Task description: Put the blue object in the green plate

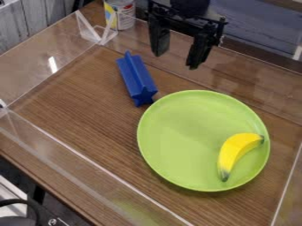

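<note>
The blue object point(136, 78) is a ridged royal-blue block lying flat on the wooden tabletop, just left of and behind the green plate point(177, 141). The plate is large, round and lime green, and a yellow banana point(238, 154) rests on its right side. My gripper point(176, 51) hangs above the table behind the plate and to the right of the block, pointing down. Its two black fingers point(157, 41) stand wide apart with nothing between them. It touches neither the block nor the plate.
Clear acrylic walls point(48, 62) fence the wooden table on the left, front and right. A can with a yellow and white label point(118, 13) stands at the back left. A clear stand point(94, 31) leans beside it.
</note>
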Action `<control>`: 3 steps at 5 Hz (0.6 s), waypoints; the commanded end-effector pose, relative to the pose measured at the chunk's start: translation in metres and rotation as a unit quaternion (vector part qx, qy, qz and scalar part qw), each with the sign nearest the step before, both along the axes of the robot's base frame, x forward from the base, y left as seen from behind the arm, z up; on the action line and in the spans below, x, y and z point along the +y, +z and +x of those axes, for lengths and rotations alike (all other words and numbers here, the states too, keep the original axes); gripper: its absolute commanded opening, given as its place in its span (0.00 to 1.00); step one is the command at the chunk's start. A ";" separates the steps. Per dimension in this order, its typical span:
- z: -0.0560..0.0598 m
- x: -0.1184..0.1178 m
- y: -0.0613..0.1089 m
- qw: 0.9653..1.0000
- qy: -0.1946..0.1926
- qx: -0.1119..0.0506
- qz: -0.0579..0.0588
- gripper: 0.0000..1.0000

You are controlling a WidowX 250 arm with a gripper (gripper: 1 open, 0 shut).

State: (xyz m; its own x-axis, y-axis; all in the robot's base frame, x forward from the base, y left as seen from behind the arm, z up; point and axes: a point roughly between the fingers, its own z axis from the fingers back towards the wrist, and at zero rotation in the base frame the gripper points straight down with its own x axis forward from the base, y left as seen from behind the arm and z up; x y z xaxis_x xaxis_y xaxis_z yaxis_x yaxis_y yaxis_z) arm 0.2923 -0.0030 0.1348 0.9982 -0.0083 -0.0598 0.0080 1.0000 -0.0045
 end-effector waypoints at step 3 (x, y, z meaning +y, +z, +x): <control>-0.014 0.057 -0.020 0.990 0.140 -0.005 -0.004 1.00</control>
State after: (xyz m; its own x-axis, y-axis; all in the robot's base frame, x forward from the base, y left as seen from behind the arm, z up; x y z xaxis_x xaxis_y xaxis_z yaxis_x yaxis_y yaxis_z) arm 0.2751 0.0540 0.0978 0.9554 0.2730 -0.1129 -0.2761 0.9611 -0.0122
